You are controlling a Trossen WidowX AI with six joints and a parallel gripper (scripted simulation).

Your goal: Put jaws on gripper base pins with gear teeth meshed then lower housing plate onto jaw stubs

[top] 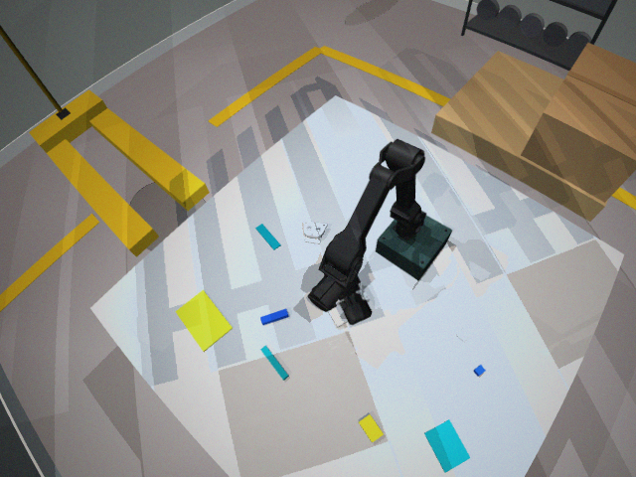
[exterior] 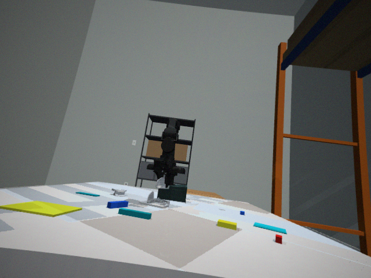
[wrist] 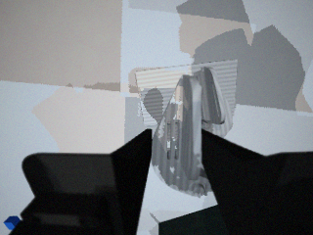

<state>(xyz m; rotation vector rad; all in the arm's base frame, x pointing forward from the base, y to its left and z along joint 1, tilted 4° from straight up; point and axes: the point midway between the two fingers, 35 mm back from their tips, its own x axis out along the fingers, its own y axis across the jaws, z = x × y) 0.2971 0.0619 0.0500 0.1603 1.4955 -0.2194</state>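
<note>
My gripper (wrist: 173, 134) (exterior: 162, 176) is shut on a pale grey jaw (wrist: 190, 142) (exterior: 160, 182), which hangs upright between the fingers above the table. Below it lies the pale gripper base (wrist: 147, 77) (exterior: 160, 204) (top: 337, 318), with a flat ribbed plate. The other jaw (wrist: 211, 95) (exterior: 150, 196) stands up at the base. In the wrist view the held jaw overlaps the base, and both pins are hidden. The pale housing plate (top: 314, 230) (exterior: 119, 192) lies apart, nearer the back left, with two holes visible from above.
A blue bar (top: 274, 316) (exterior: 117, 204), teal bars (top: 267, 237) (top: 275, 363) and a flat yellow plate (top: 204, 320) lie left of the base. A yellow block (top: 371, 427), a cyan plate (top: 446, 445) and a small blue cube (top: 479, 370) lie farther off. The dark arm base (top: 413, 246) stands behind.
</note>
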